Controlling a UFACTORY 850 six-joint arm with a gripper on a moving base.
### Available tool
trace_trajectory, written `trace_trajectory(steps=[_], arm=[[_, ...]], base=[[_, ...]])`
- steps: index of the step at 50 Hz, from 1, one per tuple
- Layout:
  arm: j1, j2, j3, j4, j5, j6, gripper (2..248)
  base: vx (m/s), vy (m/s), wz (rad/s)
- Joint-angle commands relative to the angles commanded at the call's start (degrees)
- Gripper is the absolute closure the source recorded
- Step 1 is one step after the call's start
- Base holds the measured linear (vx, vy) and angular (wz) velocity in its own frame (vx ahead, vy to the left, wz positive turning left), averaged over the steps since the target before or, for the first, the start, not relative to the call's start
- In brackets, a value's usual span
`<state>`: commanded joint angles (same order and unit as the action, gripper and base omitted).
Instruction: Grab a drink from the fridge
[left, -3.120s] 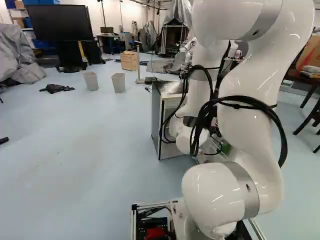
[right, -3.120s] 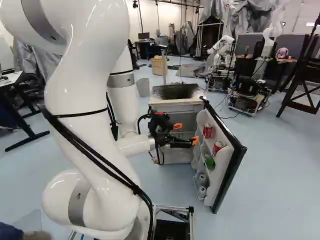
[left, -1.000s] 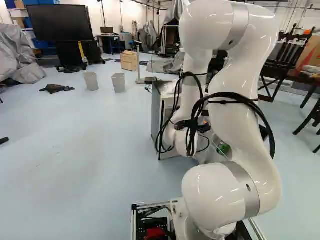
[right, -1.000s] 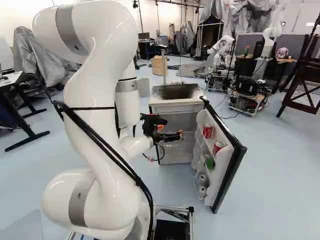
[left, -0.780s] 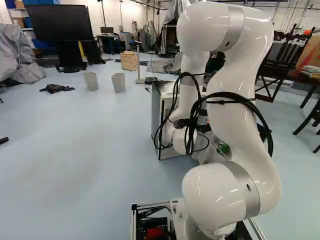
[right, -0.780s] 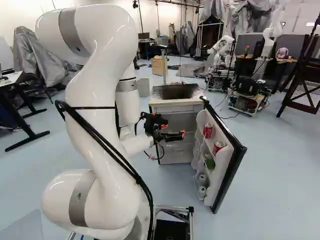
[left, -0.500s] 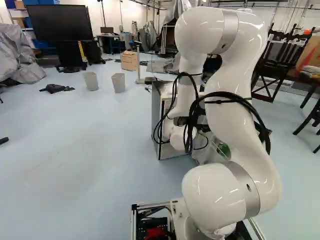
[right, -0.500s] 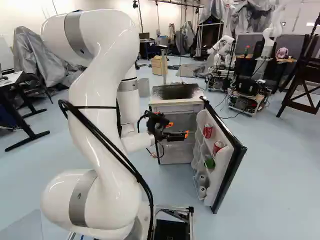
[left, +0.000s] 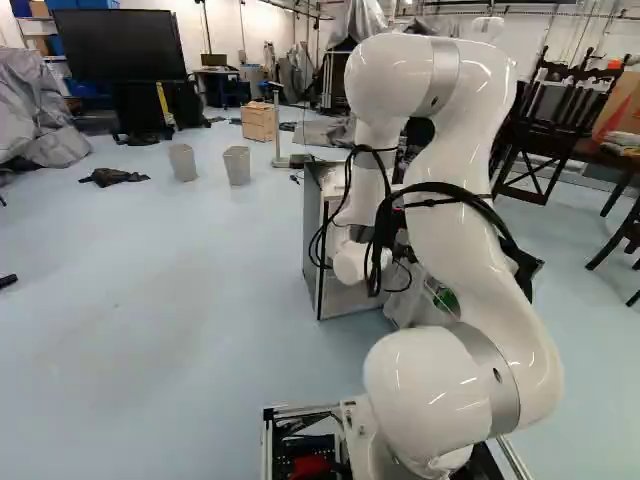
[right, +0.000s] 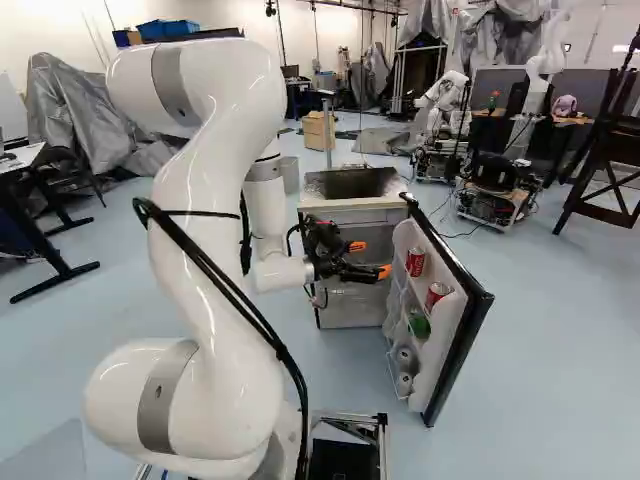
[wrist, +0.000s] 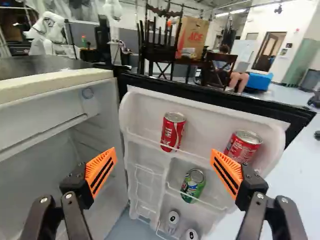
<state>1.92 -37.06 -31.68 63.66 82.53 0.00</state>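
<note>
My gripper (right: 372, 260) hangs in front of the opened fridge (right: 352, 208), short of the inner side of its door (right: 470, 330). In the wrist view the gripper (wrist: 164, 172) stands wide open, nothing between its pads. Ahead of it the door's top shelf holds a red can (wrist: 172, 131) and, at the door's outer end, a second red can (wrist: 243, 146), which one finger partly overlaps. A green can (wrist: 193, 185) sits on the shelf below. Two grey-topped cans (wrist: 172, 220) (wrist: 191, 234) stand lowest, partly cut off.
The fridge's dark top (right: 350, 182) and the door's black edge (right: 462, 375) lie close around the gripper. Farther back are another robot (right: 440, 105), a wheeled base (right: 498, 190), two grey bins (left: 236, 165) and dark chairs (left: 560, 110).
My arm has reached farther forward, and the gripper has moved toward the fridge's body and turned a little. It has stayed open. The base, fridge and cans have not moved.
</note>
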Motion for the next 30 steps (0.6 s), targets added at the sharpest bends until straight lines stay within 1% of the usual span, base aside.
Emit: trace_trajectory(steps=[9, 14, 20, 30], arm=[[-0.57, -1.52, -3.12, 5.24, 0.0, 0.0, 3], [-0.91, -2.35, -4.89, 7.48, 0.0, 0.0, 3], [-1.33, -3.35, -7.05, 8.44, 0.0, 0.0, 3], [-2.14, -5.11, -10.8, 8.75, -0.03, 0.0, 3]], base=[[0.0, 0.0, 0.0], [0.0, 0.0, 0.0], [0.0, 0.0, 0.0], [0.0, 0.0, 0.0]])
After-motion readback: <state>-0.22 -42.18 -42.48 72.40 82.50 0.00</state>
